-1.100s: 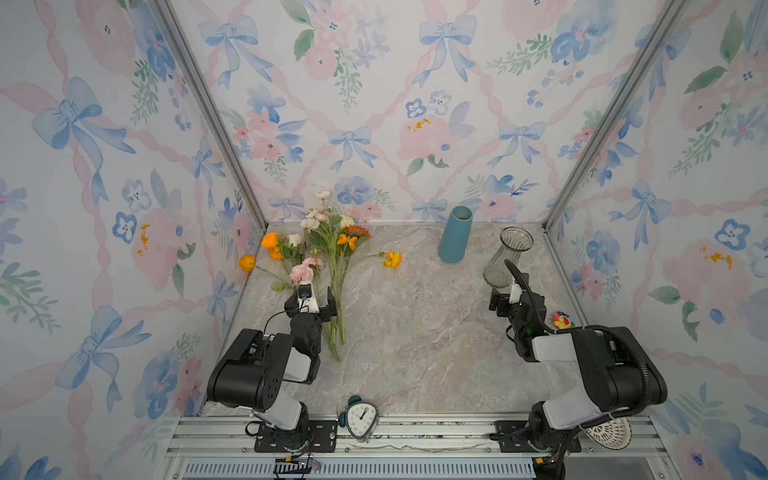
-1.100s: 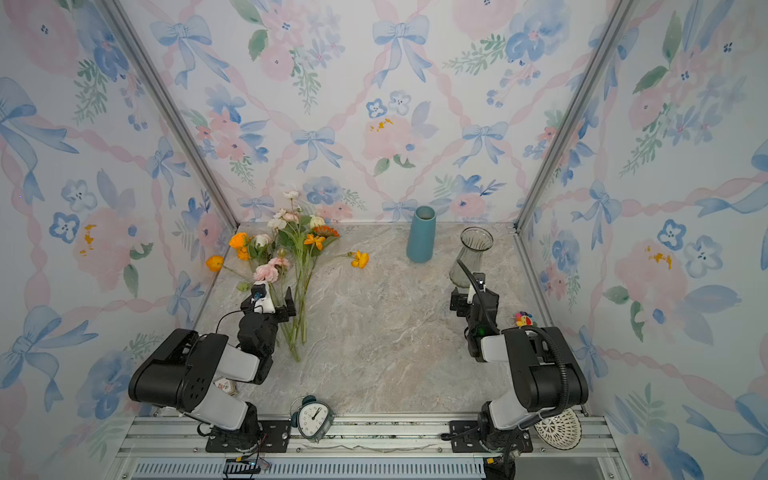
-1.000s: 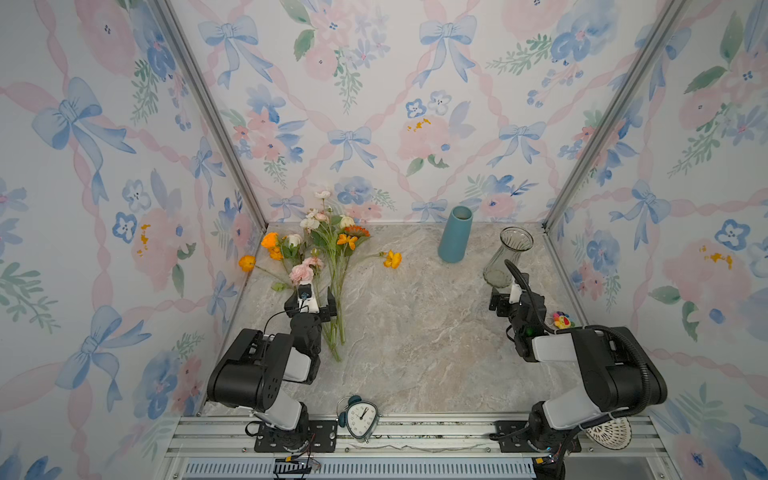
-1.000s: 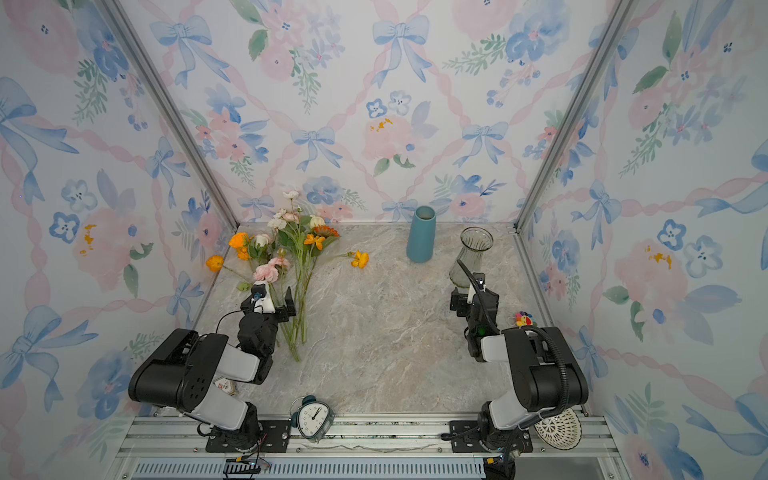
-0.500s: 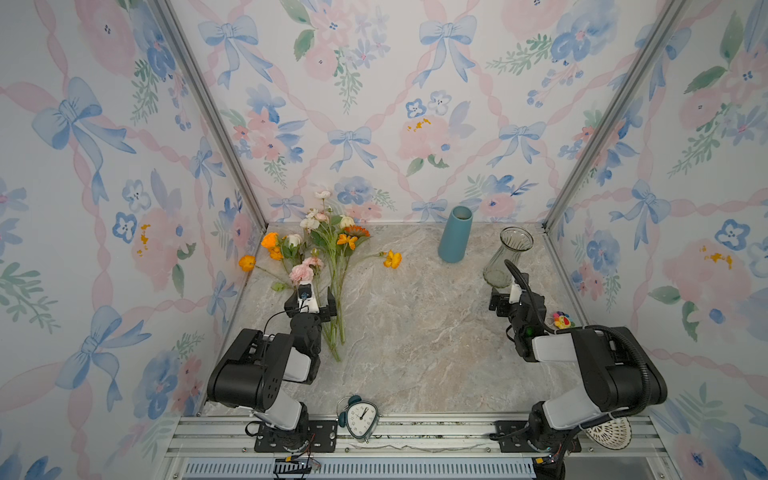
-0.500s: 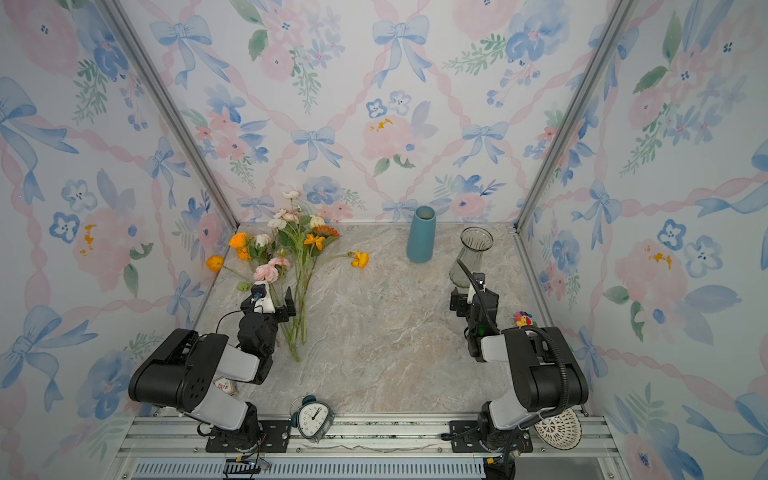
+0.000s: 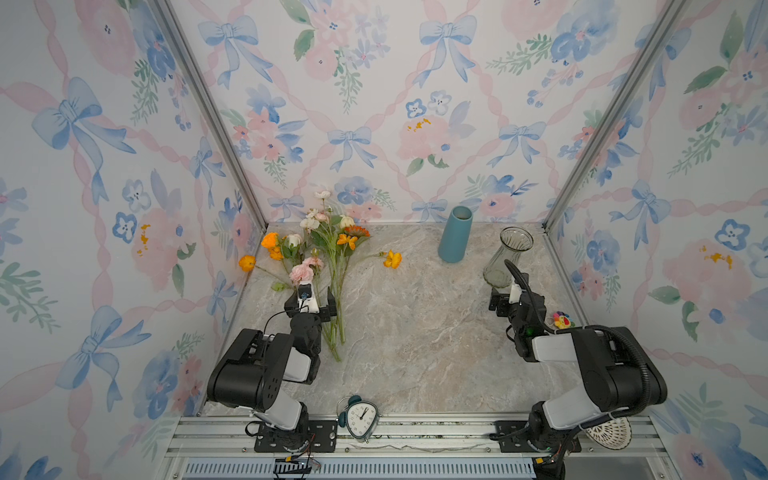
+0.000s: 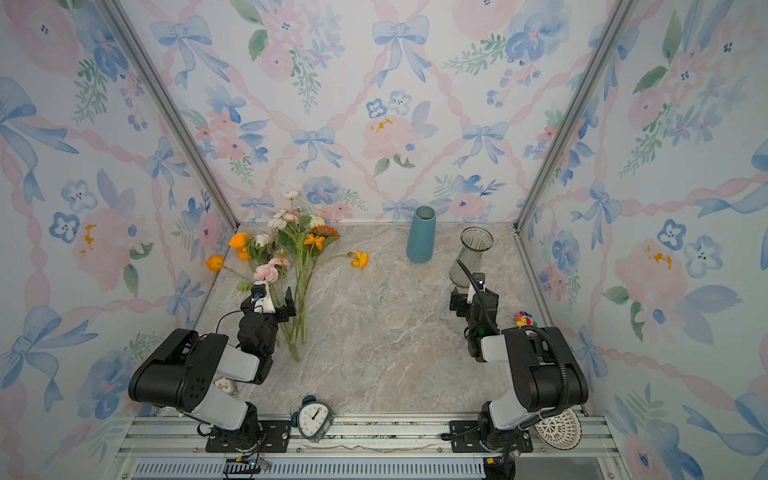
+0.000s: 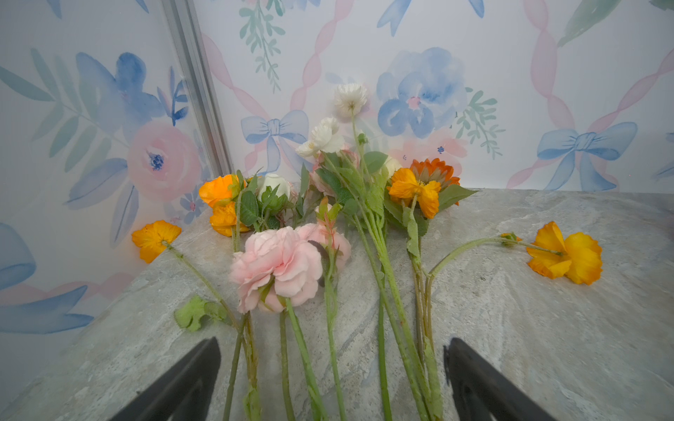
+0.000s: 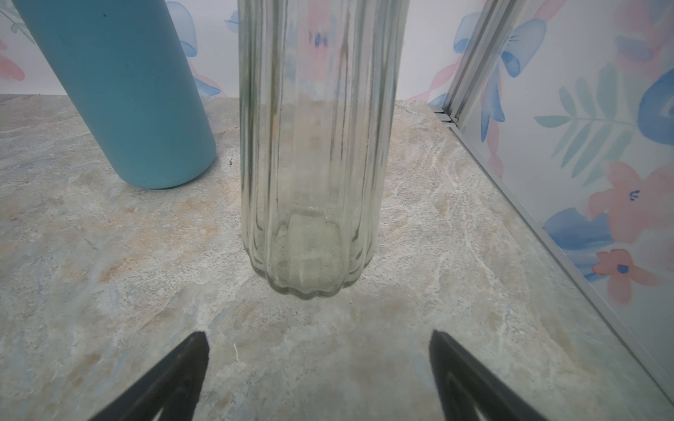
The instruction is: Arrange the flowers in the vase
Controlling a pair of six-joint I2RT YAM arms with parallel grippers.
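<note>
The flowers (image 7: 328,249) (image 8: 299,249) lie in a loose bunch on the marble table at the back left, orange, pink and white blooms towards the wall. My left gripper (image 7: 310,305) (image 8: 270,305) is open just over their green stems. In the left wrist view several stems of the flowers (image 9: 277,266) run between the spread fingers of that gripper (image 9: 332,344). A clear ribbed glass vase (image 7: 509,257) (image 8: 471,257) (image 10: 313,145) stands upright and empty at the back right. My right gripper (image 7: 514,297) (image 10: 317,334) is open, a short way in front of its base.
A blue vase (image 7: 455,237) (image 10: 120,91) stands upright left of the glass one. One orange bloom (image 7: 392,258) lies apart towards the middle. An alarm clock (image 7: 360,417) sits at the front edge, a small rainbow plush toy (image 7: 561,320) by the right wall.
</note>
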